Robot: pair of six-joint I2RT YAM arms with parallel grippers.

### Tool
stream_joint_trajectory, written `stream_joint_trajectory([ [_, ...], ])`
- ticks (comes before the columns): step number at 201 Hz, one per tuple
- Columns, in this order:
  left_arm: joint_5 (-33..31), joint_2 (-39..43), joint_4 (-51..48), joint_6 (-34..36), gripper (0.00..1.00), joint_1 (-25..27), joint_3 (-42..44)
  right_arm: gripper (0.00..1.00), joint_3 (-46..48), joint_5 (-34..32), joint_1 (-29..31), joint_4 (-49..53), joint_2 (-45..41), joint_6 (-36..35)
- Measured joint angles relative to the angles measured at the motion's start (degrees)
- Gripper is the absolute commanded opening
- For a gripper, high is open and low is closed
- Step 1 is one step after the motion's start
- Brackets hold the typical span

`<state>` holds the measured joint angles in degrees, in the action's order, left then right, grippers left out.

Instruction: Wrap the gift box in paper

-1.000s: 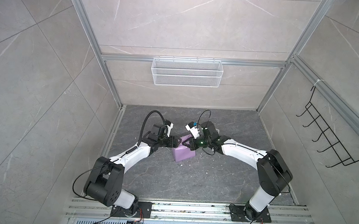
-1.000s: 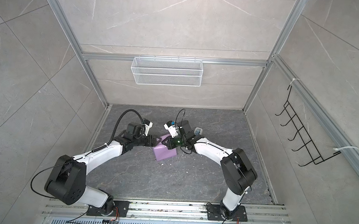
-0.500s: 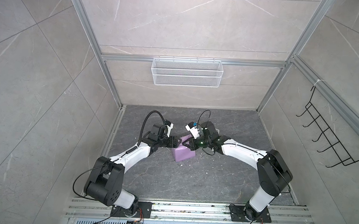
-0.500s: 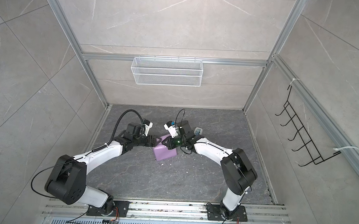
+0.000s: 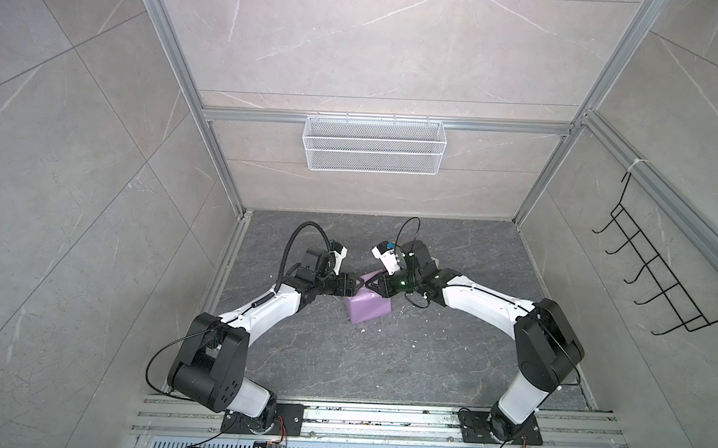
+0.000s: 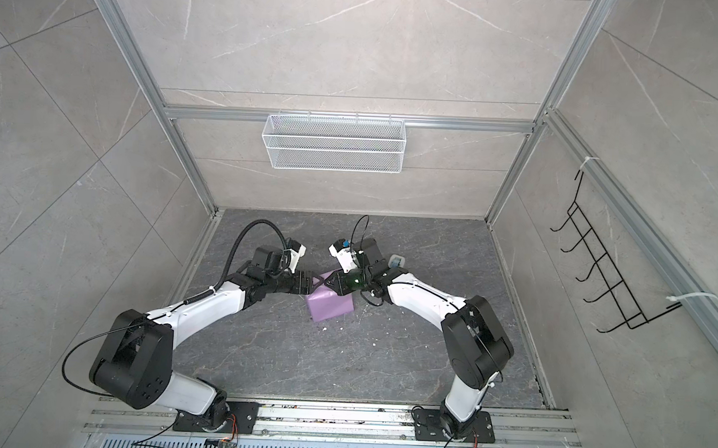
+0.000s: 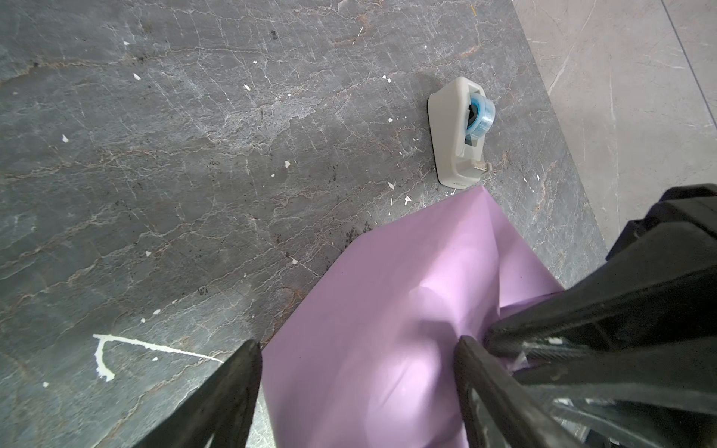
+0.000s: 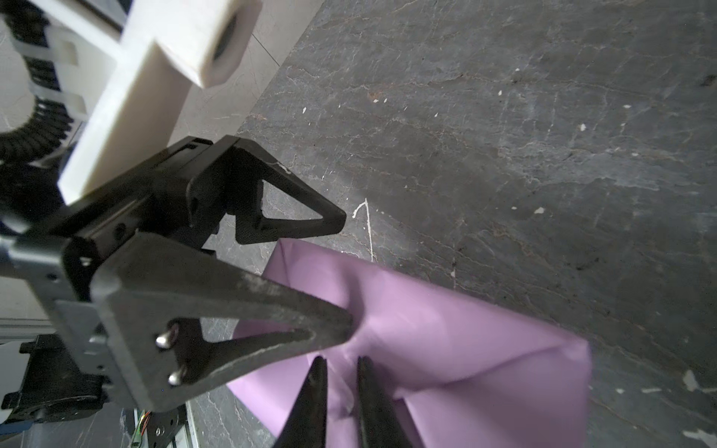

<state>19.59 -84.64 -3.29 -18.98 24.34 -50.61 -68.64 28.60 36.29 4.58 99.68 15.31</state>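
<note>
1. The paper [image 5: 368,313], lilac side out, is folded into a blocky parcel on the dark marbled table [image 5: 343,357], near the middle in both top views.
2. The box is hidden under the paper, so it lies where the parcel lies.
3. The two arms meet over the parcel's rear edge, tips nearly touching.
4. The left gripper [image 7: 355,343] is wide open and straddles the paper. In the right wrist view one of its fingers [image 8: 271,302] rests on a crease and the other hangs just off the parcel's corner.
5. The right gripper [image 8: 341,360] has its jaws only a narrow gap apart, tips down on a folded flap, with lilac paper showing in the gap.
6. A grey-white tape dispenser [image 7: 454,132] with a blue roll stands on the table just beyond a paper corner, not touching it. Any marking on its base is too small to read.
7. White flecks and a thin white streak dot the table around the parcel.
8. A white wire basket [image 5: 373,150] hangs on the back wall, and a black hook rack [image 5: 658,288] on the right wall.
</note>
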Motion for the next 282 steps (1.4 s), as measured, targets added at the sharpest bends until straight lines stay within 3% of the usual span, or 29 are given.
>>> stream_joint_trajectory([
  [94,0.15,0.0,0.15,0.07,0.78,0.0,0.09,0.25,-5.84,-3.8,-1.53,4.48,1.57,-0.42],
  [141,0.2,0.0,0.33,0.07,0.78,0.0,0.17,0.25,-2.25,-3.91,-2.82,4.42,-2.4,-0.04],
  [182,0.22,0.0,0.35,0.09,0.78,0.0,0.17,0.19,3.37,-1.9,-0.15,1.79,-6.54,1.75],
  [282,0.24,0.0,0.35,0.13,0.78,0.0,0.2,0.12,2.97,-0.66,1.99,0.11,-3.02,3.13],
])
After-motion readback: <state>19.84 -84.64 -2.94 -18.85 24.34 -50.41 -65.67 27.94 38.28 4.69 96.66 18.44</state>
